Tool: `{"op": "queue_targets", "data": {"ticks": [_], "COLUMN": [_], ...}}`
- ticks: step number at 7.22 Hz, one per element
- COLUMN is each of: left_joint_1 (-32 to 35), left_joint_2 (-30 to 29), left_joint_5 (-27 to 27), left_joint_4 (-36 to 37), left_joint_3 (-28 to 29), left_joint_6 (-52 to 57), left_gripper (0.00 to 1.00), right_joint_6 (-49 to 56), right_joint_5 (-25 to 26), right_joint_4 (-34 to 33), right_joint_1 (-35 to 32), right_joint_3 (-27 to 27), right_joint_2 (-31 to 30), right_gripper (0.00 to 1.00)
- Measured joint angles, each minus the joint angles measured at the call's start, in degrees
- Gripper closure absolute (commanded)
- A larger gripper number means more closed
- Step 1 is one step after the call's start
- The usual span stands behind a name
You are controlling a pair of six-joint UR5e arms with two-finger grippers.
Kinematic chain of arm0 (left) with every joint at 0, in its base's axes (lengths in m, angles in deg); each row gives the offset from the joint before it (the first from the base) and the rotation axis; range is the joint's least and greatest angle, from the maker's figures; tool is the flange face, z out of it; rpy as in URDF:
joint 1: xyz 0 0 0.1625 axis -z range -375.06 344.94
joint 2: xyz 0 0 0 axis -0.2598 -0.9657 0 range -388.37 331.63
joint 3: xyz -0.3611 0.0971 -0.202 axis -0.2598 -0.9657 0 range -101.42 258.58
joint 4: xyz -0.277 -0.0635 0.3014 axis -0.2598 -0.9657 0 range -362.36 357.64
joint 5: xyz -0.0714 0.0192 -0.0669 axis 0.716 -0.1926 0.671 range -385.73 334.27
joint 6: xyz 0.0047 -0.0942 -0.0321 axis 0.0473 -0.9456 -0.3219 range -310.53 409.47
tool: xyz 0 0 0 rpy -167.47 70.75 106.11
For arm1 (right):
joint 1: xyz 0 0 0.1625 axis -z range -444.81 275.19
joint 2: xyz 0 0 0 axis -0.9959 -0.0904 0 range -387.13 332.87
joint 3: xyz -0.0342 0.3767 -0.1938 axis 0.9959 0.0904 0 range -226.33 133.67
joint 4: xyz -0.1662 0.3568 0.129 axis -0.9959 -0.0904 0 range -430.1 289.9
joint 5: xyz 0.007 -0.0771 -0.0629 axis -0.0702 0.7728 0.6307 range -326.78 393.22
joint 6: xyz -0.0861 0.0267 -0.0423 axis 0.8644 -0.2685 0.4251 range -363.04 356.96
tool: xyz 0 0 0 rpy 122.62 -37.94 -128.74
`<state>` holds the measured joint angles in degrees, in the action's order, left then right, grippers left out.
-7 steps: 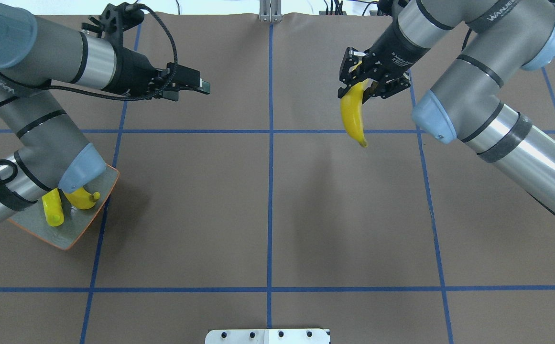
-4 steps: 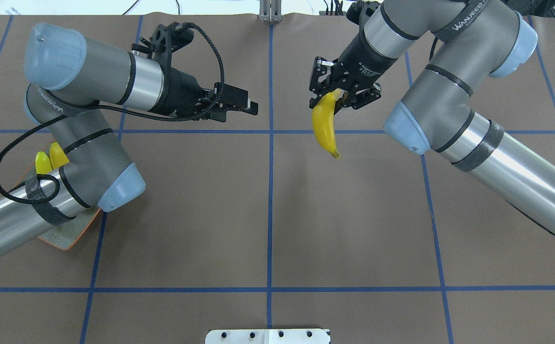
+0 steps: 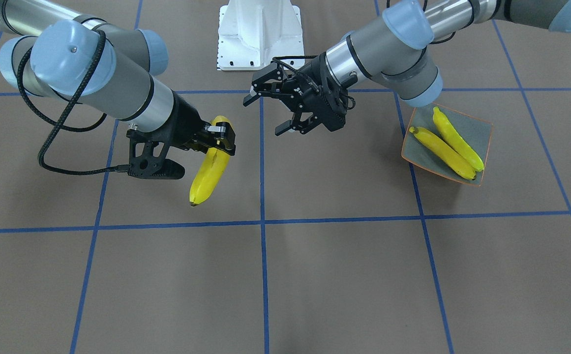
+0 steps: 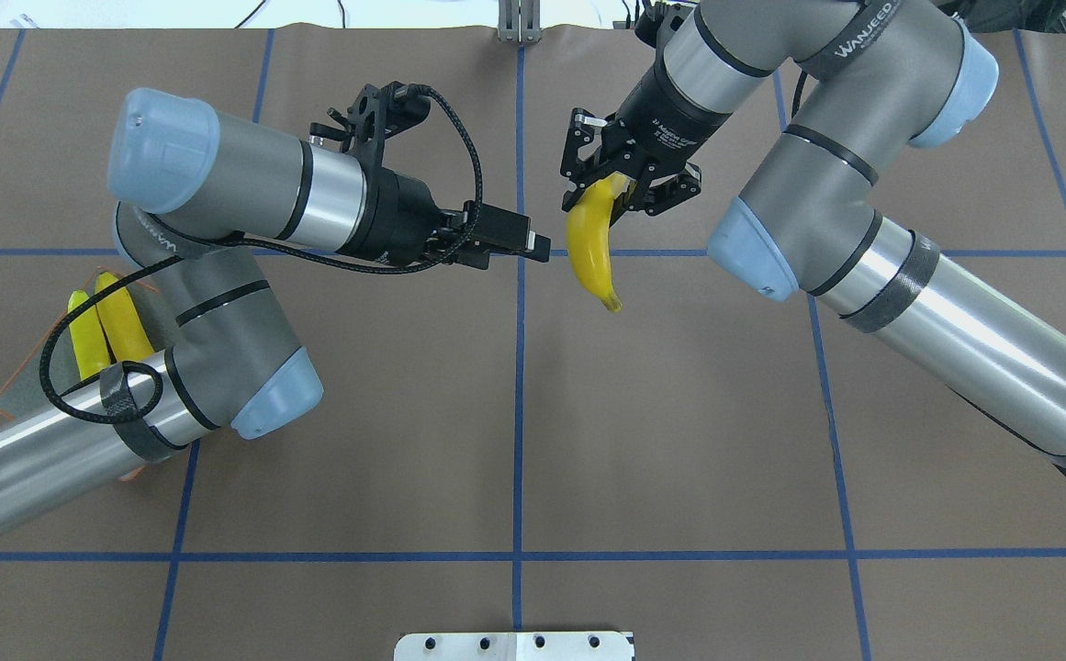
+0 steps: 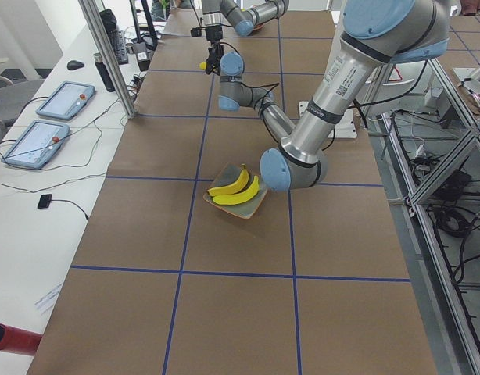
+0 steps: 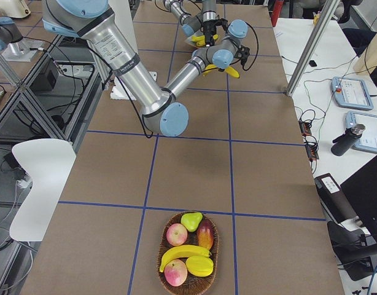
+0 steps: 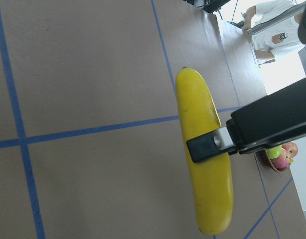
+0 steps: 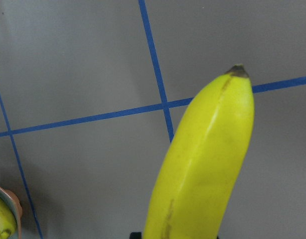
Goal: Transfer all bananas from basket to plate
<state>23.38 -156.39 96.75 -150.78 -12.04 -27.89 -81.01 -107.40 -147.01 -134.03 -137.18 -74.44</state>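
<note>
Yellow against the brown desk [image 4: 358, 441], the held banana [image 4: 590, 250] now hangs just on the robot's right of the blue centre line [image 4: 519, 413]. A second ago it was well out over the right half, and it has come steadily inward since. The left arm has stretched out to meet it. Its left jaws sat far back over the left half a second ago; they now reach across the centre line and stop just beside the fruit. The left elbow has swung with that reach, so the two bananas [image 4: 124, 321] on the plate show above the forearm instead of below the elbow.

The right jaws are clamped on the held banana at its upper end, close to one tip. The rest of it hangs free below them, curving down to a dark tip. The left jaws stand apart and empty, near the upper part of the fruit, and in the front-facing view they do not touch it.

The plate [image 3: 477, 130] lies on the robot's left side of the desk, its two bananas side by side. A fourth banana [image 6: 183, 252] lies in the basket [image 6: 215, 246] among other fruit at the desk's far right end.
</note>
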Motion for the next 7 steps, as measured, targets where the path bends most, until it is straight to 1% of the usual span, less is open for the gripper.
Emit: {"op": "queue_targets", "data": {"ticks": [3, 6, 7], "left_joint_1": [-2.32, -2.56, -2.58], "left_joint_2": [-1.82, -2.31, -2.39], "left_joint_5": [-3.26, -3.86, -4.21], "left_joint_4": [-0.1, -0.12, -0.12], "left_joint_3": [0.78, 1.55, 1.7], "left_joint_6": [0.01, 0.14, 0.17], "left_gripper": [0.06, 0.1, 0.12], "right_joint_6": [-0.97, -2.22, -2.42], "right_joint_5": [0.0, -0.1, -0.2], "right_joint_4": [-0.08, -0.02, -0.05], "right_joint_1": [0.58, 0.89, 1.03], "right_joint_3": [0.65, 0.73, 0.57], "right_joint_2": [1.44, 2.15, 2.17], "right_gripper": [1.0, 1.0, 1.0]}}
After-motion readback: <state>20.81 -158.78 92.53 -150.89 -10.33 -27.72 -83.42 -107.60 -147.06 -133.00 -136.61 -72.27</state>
